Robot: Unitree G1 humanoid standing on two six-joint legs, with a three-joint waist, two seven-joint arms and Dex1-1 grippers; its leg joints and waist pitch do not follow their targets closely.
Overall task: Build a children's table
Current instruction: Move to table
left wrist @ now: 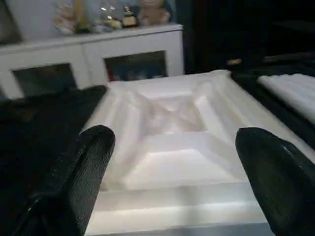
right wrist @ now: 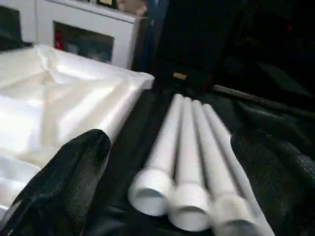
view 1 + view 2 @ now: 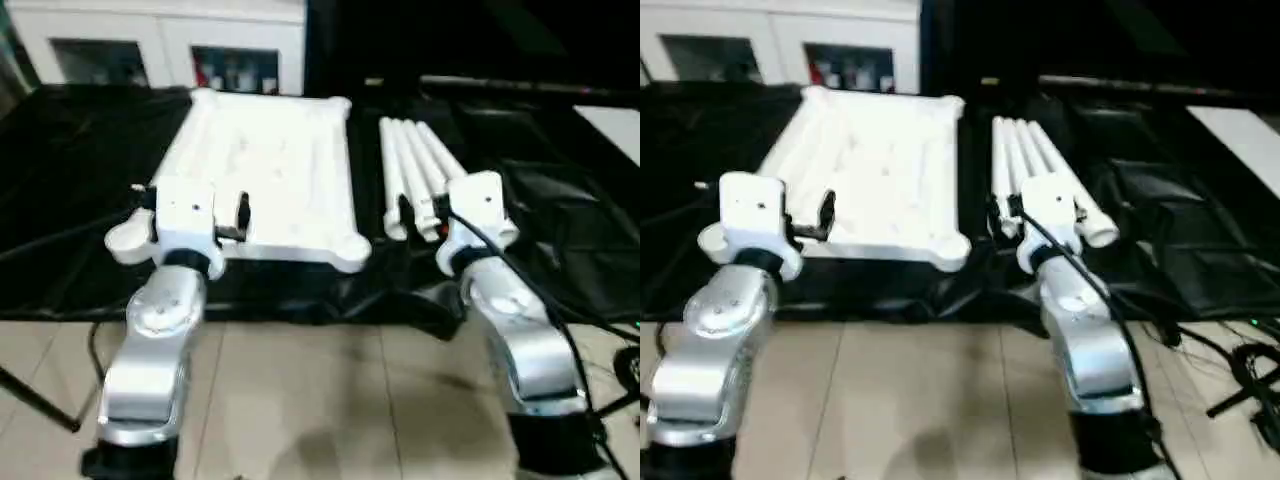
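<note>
Nowhere readable writing: table top point(image 3: 270, 170), legs point(image 3: 410, 165) unmarked.

Pale tiled floor point(image 3: 330, 400) in front — black cloth point(image 3: 70, 200) over the work surface; white glass-door cabinet point(image 3: 160, 40) behind, dark backdrop beside it.

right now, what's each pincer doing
left pincer: open, empty, over the table top
right pincer: open, empty, facing the legs
</note>
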